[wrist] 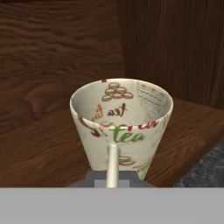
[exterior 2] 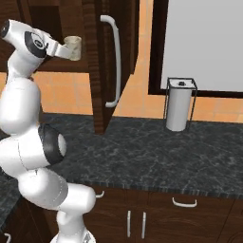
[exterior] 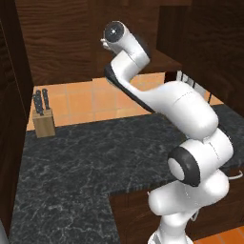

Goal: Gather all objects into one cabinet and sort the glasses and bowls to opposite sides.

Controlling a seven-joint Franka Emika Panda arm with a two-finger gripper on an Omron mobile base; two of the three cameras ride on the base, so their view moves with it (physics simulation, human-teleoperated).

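Right up against the lens in the hand view: a cream cup [wrist: 121, 127], patterned, "tea" lettering on its wall, mouth tipped toward the camera and nothing inside it that could be made out. Pinched at the handle by the gripper [wrist: 112, 168], jaws drawn all but together with only the thin handle between them, the pale handle [wrist: 113, 164] running up the cup's outer face. Seen from the right base view, same cup [exterior 2: 73, 48] carried high at the end of the arm, at the mouth of the dark wall cabinet [exterior 2: 97, 66], just beside its open door with the long white bar handle [exterior 2: 115, 61]. Under and behind the cup, brown wood: the cabinet shelf [wrist: 48, 148], though whether the cup's foot was touching it or just clear could not be told. Risks from here, as a judgement: a handle pinch that thin, so a swing or a knock against the door edge could twist the cup loose; released while tilted, likely to roll along the shelf or off its front onto the dark counter [exterior 2: 156, 152]. Set on the wrong side, and the sorting spoiled. Further out: a paper-towel holder [exterior 2: 178, 105] standing on the counter near the window, well apart from the cabinet; a knife block [exterior: 44, 121] with dark handles at the far left of the counter. No other cups, mug or bowl to report.
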